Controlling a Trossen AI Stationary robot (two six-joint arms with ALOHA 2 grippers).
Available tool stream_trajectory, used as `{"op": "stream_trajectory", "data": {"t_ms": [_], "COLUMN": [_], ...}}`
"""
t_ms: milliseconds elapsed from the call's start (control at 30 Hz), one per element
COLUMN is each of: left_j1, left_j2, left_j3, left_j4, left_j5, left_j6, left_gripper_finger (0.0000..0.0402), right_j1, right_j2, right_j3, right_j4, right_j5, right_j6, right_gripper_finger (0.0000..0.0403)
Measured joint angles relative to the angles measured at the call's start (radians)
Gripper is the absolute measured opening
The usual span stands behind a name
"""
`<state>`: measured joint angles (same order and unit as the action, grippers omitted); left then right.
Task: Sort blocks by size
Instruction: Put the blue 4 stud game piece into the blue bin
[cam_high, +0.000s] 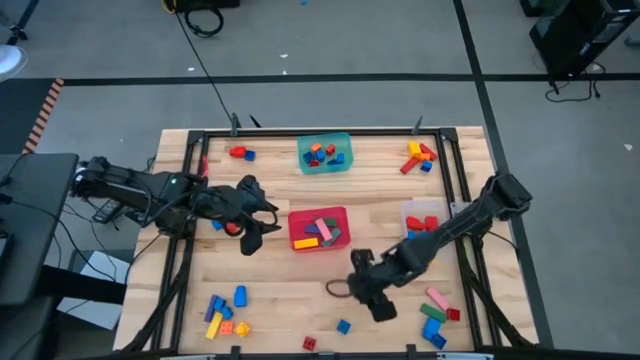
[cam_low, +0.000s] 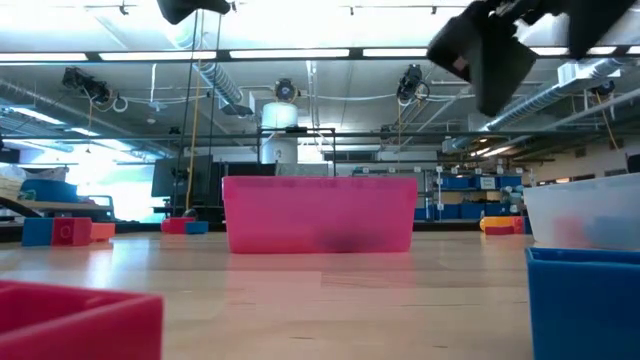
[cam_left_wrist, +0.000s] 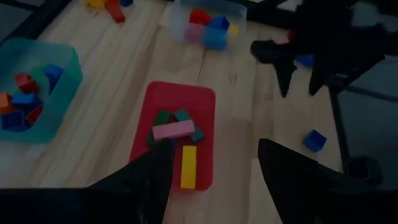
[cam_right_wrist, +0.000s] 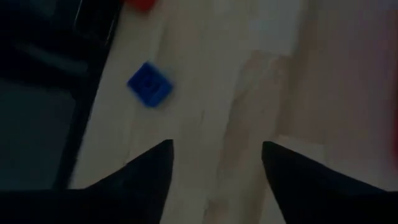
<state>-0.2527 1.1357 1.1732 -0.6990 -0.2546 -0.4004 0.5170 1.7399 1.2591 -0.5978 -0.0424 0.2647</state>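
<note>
yellow bar (cam_left_wrist: 188, 166) lengthwise in red tub (cam_left_wrist: 205, 99), pink bar (cam_left_wrist: 173, 130) crosswise

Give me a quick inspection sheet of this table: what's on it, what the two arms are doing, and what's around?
Surface: wooden table, dark frame rails.
Job's things: loose blocks in scattered groups; long ones in red tub, small ones in teal tub, more in clear tub.
Clutter: nothing seen.
End effectors: left end effector open, empty, beside the red tub; right end effector open, empty, above bare wood near a blue block.
Cables: black cable on the floor.
Surroundings: grey floor, workshop shelving.
</note>
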Motion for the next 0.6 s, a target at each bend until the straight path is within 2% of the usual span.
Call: {"op": "stream_trajectory", "data": {"t_ms": [200,400,600], "left_j1": [-0.019,-0.051,-0.07], "left_j2": [0.039,0.081,0.091], "left_j3": [0.001,0.0,0.0], "left_j4": [-0.006,0.005,-0.001], "left_j5": [0.0,0.002,0.002], "left_j6": [-0.051,-0.056,-0.083], "left_gripper_finger": [0.0241,0.0241,0.0241], "right_j1": [0.089,0.118,0.119], "right_j2": [0.045,0.148,0.273], "right_j3": [0.001,0.013,0.12], "right_j4": [0.083,0.167,0.175], "right_j5": [0.087,0.09,0.082], "right_j6": [-0.301,-0.313,-0.357], "right_gripper_finger": [0.0312,0.0318,0.0308]}}
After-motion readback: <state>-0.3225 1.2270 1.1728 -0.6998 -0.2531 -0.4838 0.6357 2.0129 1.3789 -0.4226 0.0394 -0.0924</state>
